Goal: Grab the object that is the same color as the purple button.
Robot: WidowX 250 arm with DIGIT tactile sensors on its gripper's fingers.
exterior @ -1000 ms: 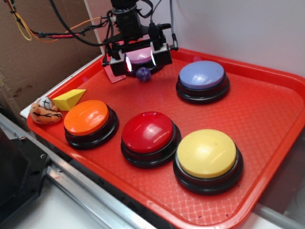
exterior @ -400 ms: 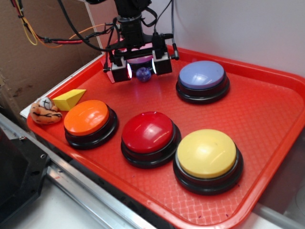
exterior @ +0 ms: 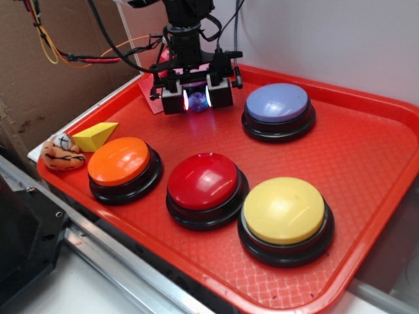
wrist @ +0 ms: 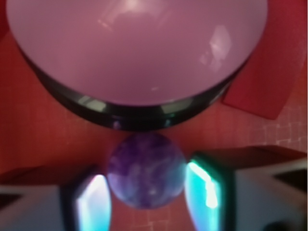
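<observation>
The claw (exterior: 197, 99) is clamped on the purple ball (wrist: 146, 170), both fingers touching it, on the red tray (exterior: 366, 144) just beside the pink button (wrist: 137, 48).

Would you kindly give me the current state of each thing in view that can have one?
gripper: closed around the ball, a pad at each side
purple ball: between the pads, beside the pink button
pink button: unpressed
purple button: unpressed
red button: unpressed
orange button: unpressed
yellow button: unpressed
</observation>
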